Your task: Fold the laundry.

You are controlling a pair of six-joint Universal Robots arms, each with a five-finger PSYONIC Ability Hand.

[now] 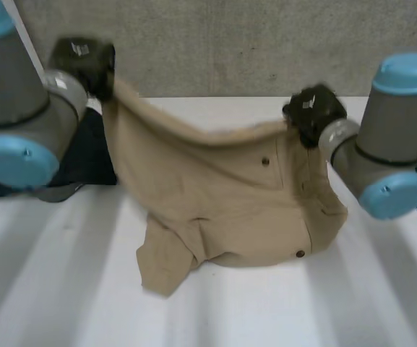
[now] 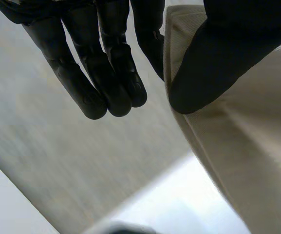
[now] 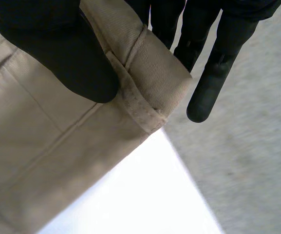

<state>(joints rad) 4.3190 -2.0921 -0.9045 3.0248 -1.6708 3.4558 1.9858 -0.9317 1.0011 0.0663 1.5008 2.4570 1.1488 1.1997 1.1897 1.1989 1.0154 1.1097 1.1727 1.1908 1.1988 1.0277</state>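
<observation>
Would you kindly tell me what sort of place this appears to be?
Probably a robotics lab, not a home: the left hand and right hand hold a tan garment over a white table, before a plain grey wall.

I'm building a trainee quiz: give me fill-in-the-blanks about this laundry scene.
The left hand and right hand each pinch the garment, which is coloured ___.
Its lower part rests on the ___ table.
The other cloth near the left hand is ___ than the garment.
Missing words: tan; white; darker.

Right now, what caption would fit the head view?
Left hand and right hand hold a tan garment up by its top edge over the white table.
</observation>
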